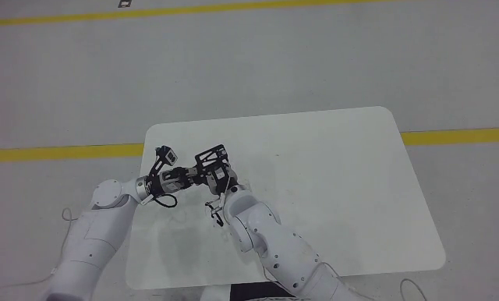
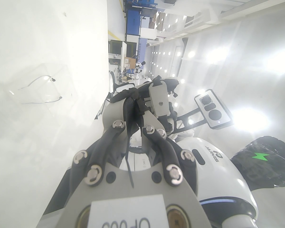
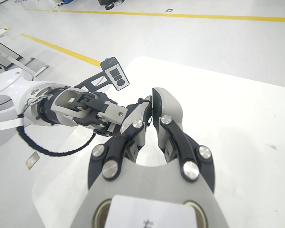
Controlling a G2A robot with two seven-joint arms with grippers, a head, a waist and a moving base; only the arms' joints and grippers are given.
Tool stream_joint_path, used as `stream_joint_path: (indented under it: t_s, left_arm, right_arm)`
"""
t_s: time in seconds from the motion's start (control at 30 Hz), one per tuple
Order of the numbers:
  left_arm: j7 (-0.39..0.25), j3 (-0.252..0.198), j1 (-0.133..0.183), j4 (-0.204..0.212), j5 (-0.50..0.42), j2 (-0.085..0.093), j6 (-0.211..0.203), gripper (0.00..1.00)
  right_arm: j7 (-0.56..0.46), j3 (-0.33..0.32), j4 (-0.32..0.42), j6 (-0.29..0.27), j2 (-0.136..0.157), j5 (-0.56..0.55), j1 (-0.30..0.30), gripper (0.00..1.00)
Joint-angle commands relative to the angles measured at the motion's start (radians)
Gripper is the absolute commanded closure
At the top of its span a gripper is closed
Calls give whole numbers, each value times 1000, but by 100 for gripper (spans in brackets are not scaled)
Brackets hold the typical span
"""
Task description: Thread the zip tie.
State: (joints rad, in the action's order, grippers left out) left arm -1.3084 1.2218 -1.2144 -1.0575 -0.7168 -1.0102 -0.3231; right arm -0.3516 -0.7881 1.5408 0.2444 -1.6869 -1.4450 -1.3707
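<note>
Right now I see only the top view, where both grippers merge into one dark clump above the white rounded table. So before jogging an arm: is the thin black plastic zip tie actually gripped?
Observer: Yes. The left wrist view shows the left gripper shut on the thin black plastic zip tie, its tail running back toward the wrist camera.
Operator: And the other arm?
Observer: Its wrist view shows the right gripper pinched shut on the tie too, pads meeting at the tips.
Operator: Where is the head?
Observer: A small black knob, apparently the head, sits at the left gripper's tip, beside those pads.
</note>
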Motion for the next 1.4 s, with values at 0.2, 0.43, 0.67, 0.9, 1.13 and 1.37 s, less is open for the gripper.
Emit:
stream_joint_path:
  t_s: [0.2,0.43,0.67,0.9,1.13,1.37]
  left_arm:
    - [0,0,0,0,0,0,0,100]
    - [0,0,0,0,0,0,0,100]
    - [0,0,0,0,0,0,0,100]
    - [0,0,0,0,0,0,0,100]
    - [33,2,1,8,-37,-1,42,100]
    - [-82,15,43,113,-173,-2,108,100]
  right_arm:
    - [-34,-27,121,-15,20,-62,-47,0]
    - [-75,-54,247,-101,47,-32,-102,0]
    - [-75,-54,247,-101,47,-32,-102,0]
    - [-75,-54,247,-101,47,-32,-102,0]
    - [9,-121,246,-183,55,161,-138,0]
    - [31,-263,201,-458,80,532,-173,0]
